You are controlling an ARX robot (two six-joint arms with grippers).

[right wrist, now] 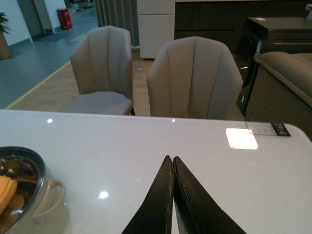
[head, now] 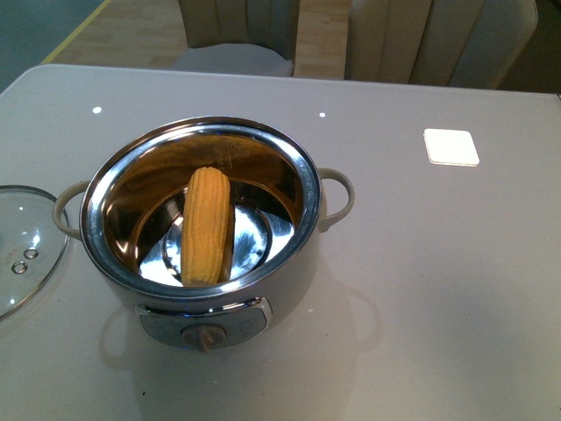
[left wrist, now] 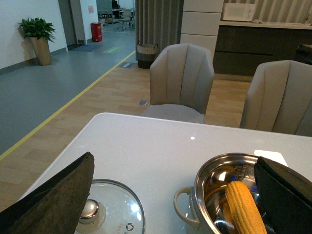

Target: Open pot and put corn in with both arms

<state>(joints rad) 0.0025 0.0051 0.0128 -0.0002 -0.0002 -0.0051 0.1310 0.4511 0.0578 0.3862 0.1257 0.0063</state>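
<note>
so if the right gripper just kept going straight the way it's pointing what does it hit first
Probably nothing close: the right gripper, shut, points across bare table toward the grey chair beyond the far edge. The pot sits off to the side. Depth is hard to judge.

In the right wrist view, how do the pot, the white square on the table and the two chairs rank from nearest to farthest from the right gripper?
From the right gripper, which is shut:
1. White square, on the table beside it.
2. Pot, at the picture's edge on the other side.
3. Nearer chair, behind the table.
4. Farther chair, beyond it.

The first two are close to call.
</note>
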